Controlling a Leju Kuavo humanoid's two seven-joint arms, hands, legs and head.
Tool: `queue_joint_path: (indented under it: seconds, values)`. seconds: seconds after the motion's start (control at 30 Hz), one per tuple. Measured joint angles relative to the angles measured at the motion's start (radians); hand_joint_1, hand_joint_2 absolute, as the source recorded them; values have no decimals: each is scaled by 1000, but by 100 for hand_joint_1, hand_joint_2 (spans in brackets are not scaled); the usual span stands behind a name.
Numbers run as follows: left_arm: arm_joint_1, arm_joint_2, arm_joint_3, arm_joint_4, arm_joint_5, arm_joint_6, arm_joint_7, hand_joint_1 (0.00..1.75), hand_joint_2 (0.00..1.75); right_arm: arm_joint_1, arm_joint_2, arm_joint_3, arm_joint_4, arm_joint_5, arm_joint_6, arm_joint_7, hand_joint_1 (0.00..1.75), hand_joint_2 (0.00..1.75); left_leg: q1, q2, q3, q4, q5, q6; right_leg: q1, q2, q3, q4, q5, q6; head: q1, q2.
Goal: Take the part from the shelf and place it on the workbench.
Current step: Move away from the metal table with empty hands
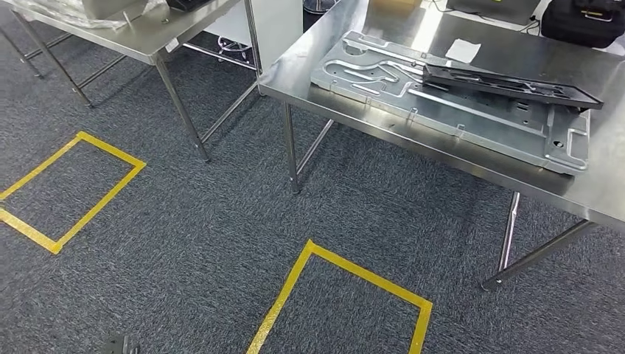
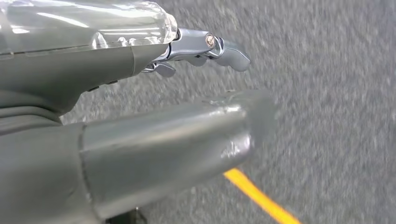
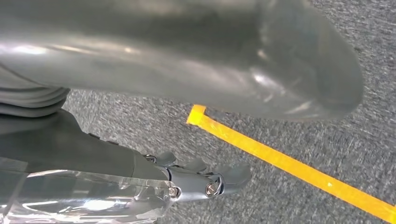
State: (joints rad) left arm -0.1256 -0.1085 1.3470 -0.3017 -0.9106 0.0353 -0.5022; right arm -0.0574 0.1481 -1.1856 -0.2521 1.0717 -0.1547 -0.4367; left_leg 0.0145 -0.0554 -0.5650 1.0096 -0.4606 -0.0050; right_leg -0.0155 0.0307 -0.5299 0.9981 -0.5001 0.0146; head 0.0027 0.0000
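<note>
no readable text, labels or numbers anywhere

We see open carpet (image 1: 221,243) ahead of us, marked by two yellow tape squares (image 1: 70,188), with nothing standing on it. The worktop (image 1: 413,29) on the right carries a large grey metal plate (image 1: 457,110) with a black part (image 1: 508,85) lying across it; bare steel shows behind them near a white paper (image 1: 463,50) and a black bag (image 1: 586,21). Its legs (image 1: 292,151) and slanted braces leave open floor beneath. A gap of floor separates it from a second worktop (image 1: 147,33). Our left hand (image 2: 140,93) and right hand (image 3: 163,116) hang over carpet, holding nothing.
</note>
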Motion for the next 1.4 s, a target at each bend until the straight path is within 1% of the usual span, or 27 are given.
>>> queue_joint_path:
  seconds: [0.07, 0.17, 0.2, 0.23, 0.27, 0.33, 0.4, 0.5, 0.57, 0.6, 0.67, 0.7, 0.73, 0.77, 0.8, 0.83, 0.9, 0.97, 1.03, 1.07, 1.13, 1.2, 1.23, 1.27, 1.3, 1.33, 1.4]
  values:
    - [6, 8, 0, 0, 1, -1, 3, 0, 0, -3, 0, -3, 0, 0, 0, -2, 0, 0, 0, 12, -13, 30, -22, -9, -3, -16, 4, -9, 5, -17, -4, 0]
    - [9, 11, 0, 2, 0, -3, 5, 0, 0, -4, 0, -9, 0, -2, -1, -4, 0, 0, 2, 41, -95, 210, -116, -16, 1, -41, 5, -12, 6, -31, -13, 0]
    - [10, 12, 0, 3, 0, -4, 7, 0, 0, -4, 0, -11, 1, -2, -1, -3, 0, 0, 2, 44, -119, 265, -135, -18, 4, -49, 4, -10, 5, -33, -13, 0]
    - [12, 13, 0, 4, 0, -3, 12, 0, 0, -4, 0, -13, 1, 1, -2, -1, 0, 0, 3, 46, -128, 288, -135, -18, 6, -55, 3, -8, 3, -34, -13, 0]
    - [13, 16, 0, 5, -1, -2, 19, 0, 0, -5, 0, -14, 1, 6, -3, 6, 0, 0, 3, 48, -117, 271, -117, -18, 7, -61, 4, -5, 2, -34, -14, 0]
    - [14, 26, -4, 8, -16, -3, 38, 0, 0, -6, 0, -14, 4, 25, -9, 30, 0, 0, 2, 63, -51, 144, -55, -12, 9, -70, 5, 2, -4, -30, -14, 0]
    - [11, 40, -16, 13, -39, -13, 53, 0, 0, -8, 1, -13, 8, 44, -14, 64, 0, 0, -3, 82, 2, 37, -25, -3, 14, -79, 5, 10, -10, -22, -13, 0]
    - [9, 58, -37, 19, -68, -31, 68, 0, 0, -10, 1, -5, 12, 74, -21, 115, 0, 0, -7, 76, 8, 14, -21, 12, 18, -90, 3, 10, -10, -7, -11, 0]
    - [10, 65, -55, 23, -97, -33, 79, 0, 0, -10, 1, 5, 15, 99, -27, 146, 0, 0, -4, 68, 9, 4, -13, 25, 15, -77, -4, 30, -29, 4, -9, 0]
    - [10, 65, -67, 25, -115, -33, 86, 0, 0, -10, 1, 11, 16, 112, -31, 161, 0, 0, -1, 64, 9, 0, -9, 31, 12, -63, -20, 65, -53, 9, -6, 0]
    - [11, 66, -94, 29, -146, -33, 101, 0, 0, -8, 1, 22, 20, 137, -37, 181, 0, 0, -1, 56, 5, -2, -6, 36, 8, -42, -77, 185, -119, 16, -1, 0]
    - [14, 66, -106, 31, -156, -33, 108, 0, 0, -6, 1, 29, 21, 147, -38, 185, 0, 0, -2, 51, 3, -1, -5, 36, 6, -39, -107, 246, -141, 18, -1, 0]
    - [18, 66, -116, 34, -164, -32, 113, 0, 0, -5, 1, 35, 23, 155, -40, 185, 0, 0, -2, 45, 2, -1, -5, 36, 5, -37, -124, 280, -146, 19, -1, 0]
    - [23, 66, -124, 37, -169, -31, 114, 0, 0, -3, 1, 40, 24, 160, -43, 182, 0, 0, -2, 38, 3, 0, -5, 36, 4, -36, -124, 277, -129, 19, -1, 0]
    - [28, 65, -130, 40, -170, -30, 109, 0, 0, -1, 1, 44, 24, 165, -47, 177, 0, 0, -2, 31, 4, 1, -5, 35, 3, -33, -105, 235, -96, 18, -1, 0]
    - [31, 65, -135, 42, -167, -29, 99, 0, 0, 0, 1, 48, 24, 169, -53, 171, 0, 0, -2, 24, 5, 3, -6, 34, 3, -25, -71, 165, -56, 14, 0, 0]
    - [34, 64, -140, 47, -155, -30, 72, 0, 0, 2, 0, 58, 24, 177, -68, 162, 0, 0, -4, 10, 3, 6, -6, 26, 4, -1, -16, 45, -10, 6, 0, 0]
    - [35, 64, -141, 50, -146, -31, 57, 0, 0, 3, -2, 66, 24, 183, -80, 154, 0, 0, -4, -1, -1, 4, -3, 12, 7, 7, -3, 9, -6, 0, -1, 0]
    - [38, 64, -142, 52, -148, -32, 68, 0, 0, 2, -3, 72, 24, 187, -93, 143, 0, 0, -3, -7, -3, 4, -2, 0, 6, -6, -1, 2, 0, -11, -2, 0]
    - [40, 65, -143, 54, -152, -33, 80, 0, 0, 3, -4, 75, 24, 187, -100, 136, 0, 0, -3, 0, -8, 15, -11, -5, 4, -13, 1, -4, 4, -18, -3, 0]
    - [40, 65, -145, 57, -159, -35, 106, 0, 0, 5, -8, 79, 24, 188, -110, 126, 0, 0, -2, 24, -45, 100, -64, -10, 2, -29, 4, -12, 9, -30, -8, 0]
    - [40, 67, -145, 59, -160, -42, 120, 0, 0, 6, -18, 80, 24, 191, -116, 122, 0, 0, -2, 40, -105, 232, -127, -16, 5, -45, 2, -10, 8, -35, -11, 0]
    - [40, 67, -145, 60, -158, -47, 121, 0, 0, 7, -23, 81, 24, 195, -118, 123, 0, 0, -1, 43, -123, 274, -138, -18, 7, -53, 1, -8, 7, -36, -11, 0]
    - [40, 67, -145, 61, -158, -51, 118, 0, 0, 7, -27, 83, 24, 200, -119, 125, 0, 0, -1, 46, -124, 281, -131, -19, 8, -60, 1, -6, 5, -36, -11, 0]
    - [40, 68, -145, 61, -158, -54, 112, 0, 0, 7, -30, 84, 24, 204, -119, 129, 0, 0, 0, 50, -106, 248, -106, -19, 8, -68, 1, -3, 3, -35, -11, 0]
    - [37, 69, -146, 61, -160, -56, 106, 0, 0, 6, -32, 86, 24, 209, -118, 135, 0, 0, 0, 59, -71, 184, -72, -18, 8, -76, 3, 0, 0, -33, -11, 0]
    - [27, 70, -149, 61, -169, -57, 104, 0, 0, 6, -34, 89, 24, 218, -111, 148, 0, 0, -5, 84, -7, 58, -30, -10, 13, -90, 4, 7, -7, -24, -11, 0]
